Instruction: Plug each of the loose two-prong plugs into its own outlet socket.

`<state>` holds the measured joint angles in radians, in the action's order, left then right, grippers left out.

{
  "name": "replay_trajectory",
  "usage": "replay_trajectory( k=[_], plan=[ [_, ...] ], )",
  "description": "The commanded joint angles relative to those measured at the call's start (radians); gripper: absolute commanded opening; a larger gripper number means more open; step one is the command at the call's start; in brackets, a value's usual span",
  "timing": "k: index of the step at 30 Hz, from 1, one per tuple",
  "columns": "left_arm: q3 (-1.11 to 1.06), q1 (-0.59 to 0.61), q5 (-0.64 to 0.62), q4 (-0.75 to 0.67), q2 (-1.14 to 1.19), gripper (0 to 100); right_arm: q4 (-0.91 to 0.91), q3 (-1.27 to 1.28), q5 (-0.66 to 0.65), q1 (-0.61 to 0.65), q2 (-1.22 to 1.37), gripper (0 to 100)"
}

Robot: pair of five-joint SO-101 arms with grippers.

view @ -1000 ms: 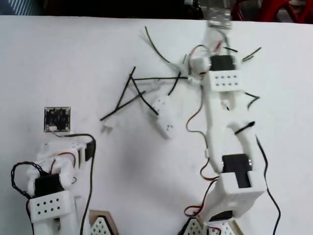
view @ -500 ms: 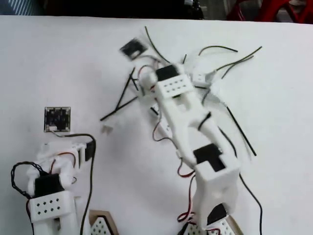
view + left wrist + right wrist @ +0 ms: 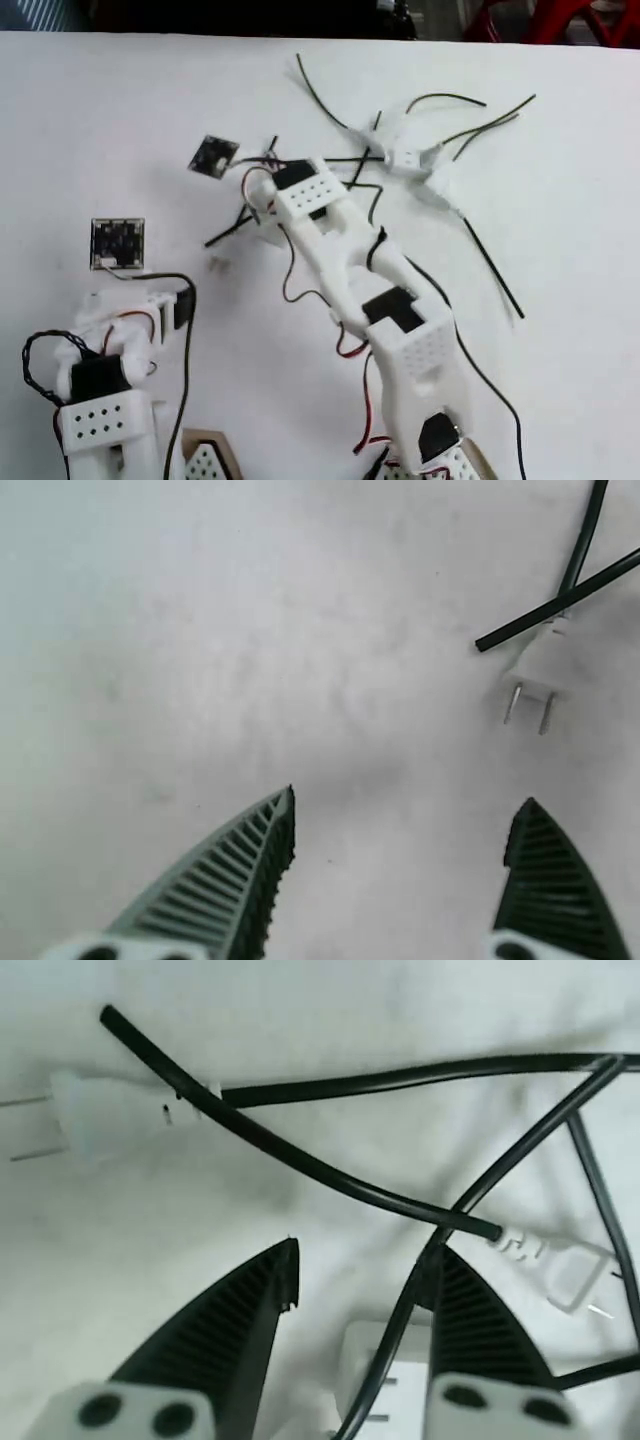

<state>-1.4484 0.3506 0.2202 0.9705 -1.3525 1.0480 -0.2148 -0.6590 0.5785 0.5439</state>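
My right gripper [image 3: 365, 1255] is open and hangs low over the tangle of black cables. A white outlet strip [image 3: 372, 1360] lies between its fingers, crossed by a cable. One white two-prong plug [image 3: 90, 1110] lies beyond the fingertips and a second plug [image 3: 560, 1265] lies off to the side. In the high view the right arm [image 3: 310, 200] covers the strip. My left gripper [image 3: 405, 810] is open above bare table at the near left. A loose plug [image 3: 535, 675] on a black cable lies ahead of it, the same small plug [image 3: 217, 263] as in the high view.
More white plugs [image 3: 405, 155] with black cables [image 3: 490, 255] are scattered at the far right of the white table [image 3: 100, 120]. The left arm [image 3: 110, 400] stands at the near left edge with its own black lead looping beside it.
The right arm has swung left from the far right plugs to above the outlet strip, and its own leads shifted with it. The left arm has not moved.
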Motion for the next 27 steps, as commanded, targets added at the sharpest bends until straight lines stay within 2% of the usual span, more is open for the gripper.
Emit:
replay_trajectory(
  k=[1,12,20,27],
  plan=[
    [0.005,0.010,0.000,-0.023,-0.019,33,-0.061,-0.037,-0.026,-0.002,-0.007,19.8],
    [0.003,0.010,0.000,-0.023,-0.019,33,-0.177,-0.041,-0.028,-0.001,0.051,19.3],
    [0.002,0.008,0.000,-0.023,-0.019,33,-0.147,-0.141,-0.028,-0.007,0.136,2.1],
    [0.002,0.008,0.002,-0.023,-0.019,33,0.077,-0.252,-0.035,-0.007,0.054,17.0]
  ],
)
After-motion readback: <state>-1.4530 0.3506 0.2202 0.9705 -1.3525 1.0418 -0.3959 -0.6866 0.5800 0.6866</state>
